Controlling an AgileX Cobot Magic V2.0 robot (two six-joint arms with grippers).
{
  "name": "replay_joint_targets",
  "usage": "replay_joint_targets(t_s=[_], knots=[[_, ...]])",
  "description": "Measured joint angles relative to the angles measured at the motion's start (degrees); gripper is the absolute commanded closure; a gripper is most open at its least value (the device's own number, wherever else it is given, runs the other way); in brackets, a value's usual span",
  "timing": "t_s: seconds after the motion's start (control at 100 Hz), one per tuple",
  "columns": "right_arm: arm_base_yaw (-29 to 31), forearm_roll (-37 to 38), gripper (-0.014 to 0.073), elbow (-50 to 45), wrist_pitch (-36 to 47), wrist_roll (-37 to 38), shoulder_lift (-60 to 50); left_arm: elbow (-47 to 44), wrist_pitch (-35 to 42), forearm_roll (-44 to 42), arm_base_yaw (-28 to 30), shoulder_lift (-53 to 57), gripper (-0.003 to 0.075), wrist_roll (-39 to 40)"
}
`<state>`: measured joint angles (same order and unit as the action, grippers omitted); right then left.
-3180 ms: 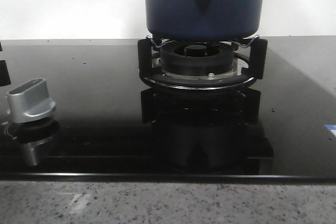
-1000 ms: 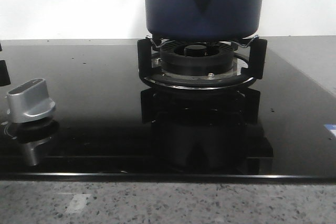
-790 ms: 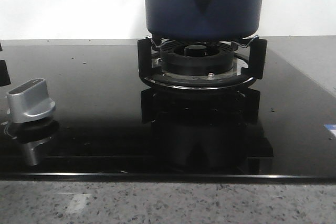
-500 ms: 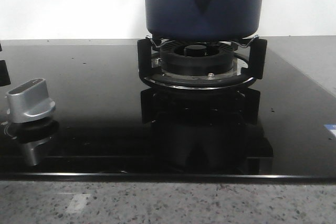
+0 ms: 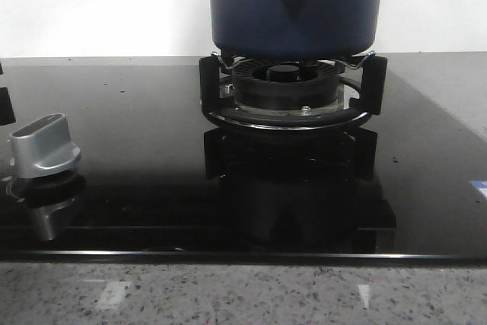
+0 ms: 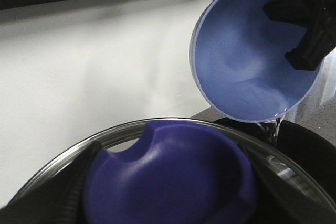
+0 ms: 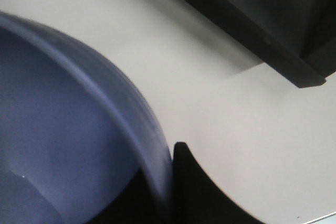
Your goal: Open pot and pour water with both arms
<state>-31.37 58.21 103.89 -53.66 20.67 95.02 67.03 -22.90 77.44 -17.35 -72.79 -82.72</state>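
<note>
Dark right fingers raised; left fingers partly seen.

Even, bright light falls on the white wall, while the glossy black hob mirrors the burner sharply. Both wrist views are soft, the near bowl blurred, with faint shading across the wall.

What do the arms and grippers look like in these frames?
Little shows. No arm appears in the front view. In the left wrist view the right gripper is matte black, blocky and angular. Dark, blurred finger shapes sit at the edge of each wrist view. No cables or markings are visible.
</note>
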Motion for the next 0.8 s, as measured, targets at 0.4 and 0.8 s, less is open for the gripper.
replay_joint_targets(t_s=[0.4, 0.8], knots=[[-2.44, 10.88, 0.0648, 0.0, 0.92, 0.0, 0.0, 0.0, 0.0, 0.0, 0.0, 0.0, 0.0405, 0.0], [-4.74, 23.44, 0.0648, 0.0, 6.86, 0.0, 0.0, 0.0, 0.0, 0.0, 0.0, 0.0, 0.0405, 0.0]])
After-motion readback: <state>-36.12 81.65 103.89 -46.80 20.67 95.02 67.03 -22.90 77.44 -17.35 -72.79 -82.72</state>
